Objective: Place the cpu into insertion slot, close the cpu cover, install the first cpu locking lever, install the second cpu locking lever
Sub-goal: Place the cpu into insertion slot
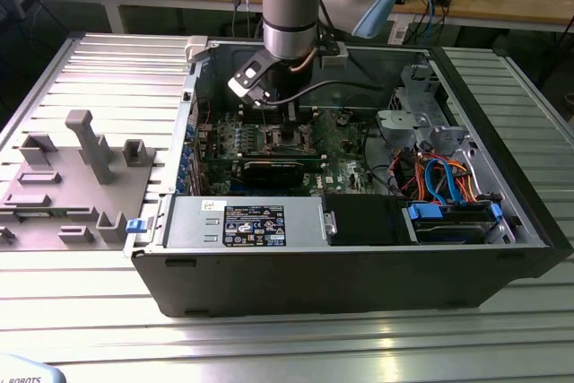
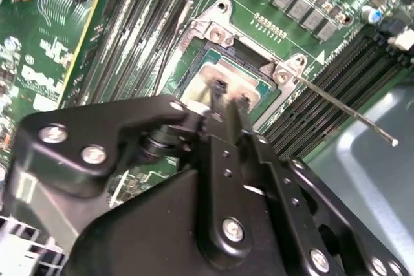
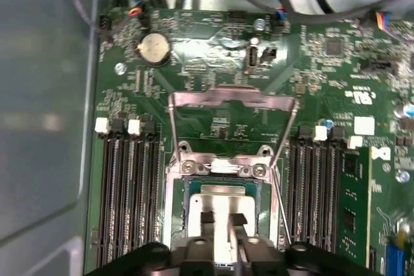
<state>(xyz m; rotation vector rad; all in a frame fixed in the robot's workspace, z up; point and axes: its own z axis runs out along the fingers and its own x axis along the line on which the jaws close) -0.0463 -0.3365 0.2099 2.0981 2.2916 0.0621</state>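
Observation:
The cpu (image 3: 223,201), a silver-topped square, lies in the insertion slot (image 3: 173,189) on the green motherboard (image 3: 194,63). My gripper (image 3: 222,219) hangs right over the cpu's top, its two black fingers drawn close together with nothing between them. The second wrist view shows the same: gripper (image 2: 230,98) just above the cpu (image 2: 223,72), inside the silver rim of the insertion slot (image 2: 213,30). The cpu cover (image 3: 233,98) stands flipped up behind the slot. A thin locking lever (image 2: 349,111) sticks out free from the slot's corner. In the exterior view my gripper (image 1: 289,127) reaches into the case.
Memory slots (image 3: 129,192) flank the socket on both sides. The open computer case (image 1: 341,257) holds a power supply (image 1: 247,221), a drive cage (image 1: 417,118) and coloured cables (image 1: 444,177). A grey fixture (image 1: 85,145) sits on the table at the exterior view's left.

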